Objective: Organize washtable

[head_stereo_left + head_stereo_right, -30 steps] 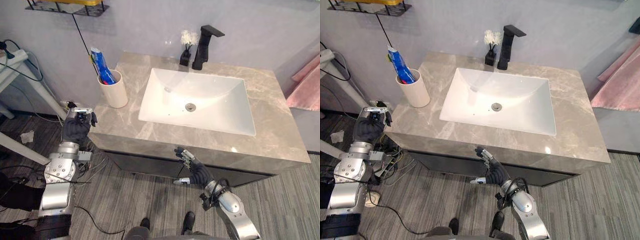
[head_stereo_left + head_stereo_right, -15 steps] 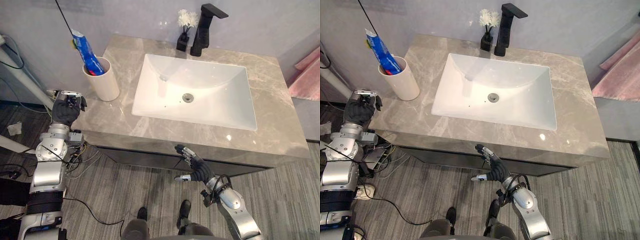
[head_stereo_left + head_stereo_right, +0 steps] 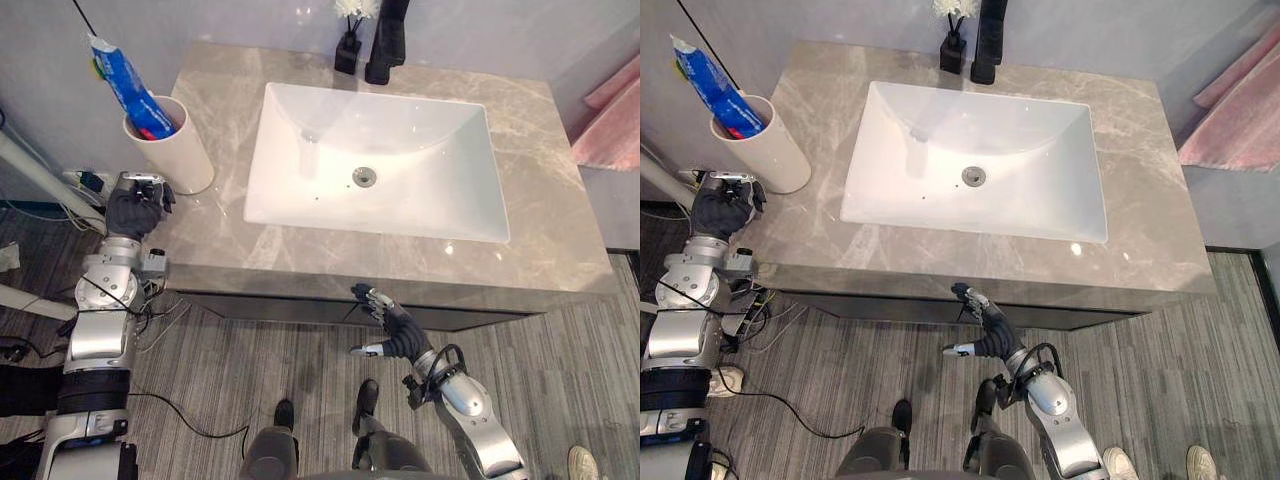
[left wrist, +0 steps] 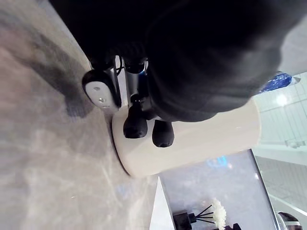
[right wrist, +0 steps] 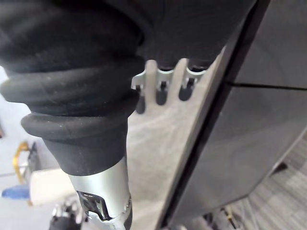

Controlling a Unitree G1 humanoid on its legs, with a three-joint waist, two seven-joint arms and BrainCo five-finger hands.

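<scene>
White cup (image 3: pixel 172 152), blue tube (image 3: pixel 120 80) aslant inside — left hand (image 3: pixel 135 208) curled beside, right hand (image 3: pixel 396 331) spread

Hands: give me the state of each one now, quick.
Left hand: shut, fingers curled, holding nothing, beside the white cup.
Right hand: open, fingers straight, empty, in front of the counter.

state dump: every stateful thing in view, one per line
Cup: upright, tube inside.
Tube: standing tilted in the cup.
Sink: empty.
Faucet: no water running.
Diffuser: upright, beside the faucet.
Left hand: fingers curled, holding nothing, beside the cup.
Right hand: open, empty, below the counter front edge.
</scene>
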